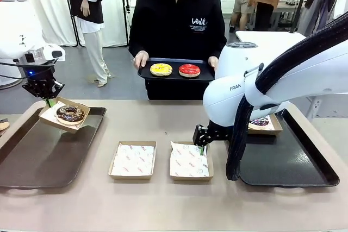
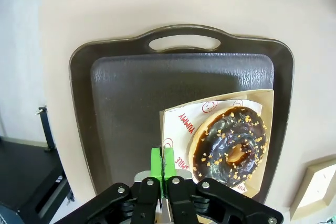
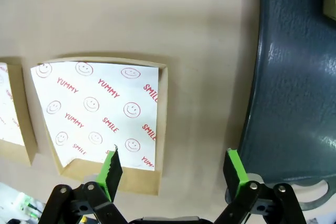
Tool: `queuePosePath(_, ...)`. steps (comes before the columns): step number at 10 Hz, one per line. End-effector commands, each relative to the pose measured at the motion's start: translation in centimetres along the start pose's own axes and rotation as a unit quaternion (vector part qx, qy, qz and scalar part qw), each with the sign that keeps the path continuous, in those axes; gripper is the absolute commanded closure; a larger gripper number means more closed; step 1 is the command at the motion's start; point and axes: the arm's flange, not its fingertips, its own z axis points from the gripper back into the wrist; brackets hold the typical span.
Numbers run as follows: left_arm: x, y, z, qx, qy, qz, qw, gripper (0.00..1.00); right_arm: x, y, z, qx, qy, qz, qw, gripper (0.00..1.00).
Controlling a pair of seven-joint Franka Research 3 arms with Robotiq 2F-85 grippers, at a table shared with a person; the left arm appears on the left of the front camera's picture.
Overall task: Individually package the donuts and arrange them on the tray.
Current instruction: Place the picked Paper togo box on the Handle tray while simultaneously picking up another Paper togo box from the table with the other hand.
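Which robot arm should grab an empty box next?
Probably right: the right end effector is open at an empty box, while the left end effector is shut on the chocolate donut's box.

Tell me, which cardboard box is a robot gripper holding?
The box carrying the chocolate donut, pinched at its edge by the left gripper over the left tray; the other boxes sit ungripped.

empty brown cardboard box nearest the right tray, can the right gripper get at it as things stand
Probably yes: the open right gripper hangs just over that paper-lined brown cardboard box, at its edge, with nothing between them.
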Motion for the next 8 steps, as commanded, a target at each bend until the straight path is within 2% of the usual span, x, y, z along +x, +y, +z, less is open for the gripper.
queuePosePath(1, 0.0, 0.1, 0.0, 0.001, -0.002, 0.0, 1.0, 0.99, -0.1, -0.1, 0.0, 0.004, 0.002, 0.007, 1.0, 0.0)
queuePosePath(6, 0.6, -0.3, -0.5, -0.014, 0.008, -0.004, 1.0, 0.99, 0.1, 0.7, -0.8, -0.01, -0.001, -0.01, 1.0, 0.0)
queuePosePath(8, 1.0, -0.4, -0.5, -0.016, -0.01, 0.008, 1.0, 0.99, 0.0, 1.4, -1.5, -0.033, -0.021, -0.029, 0.999, 0.0)
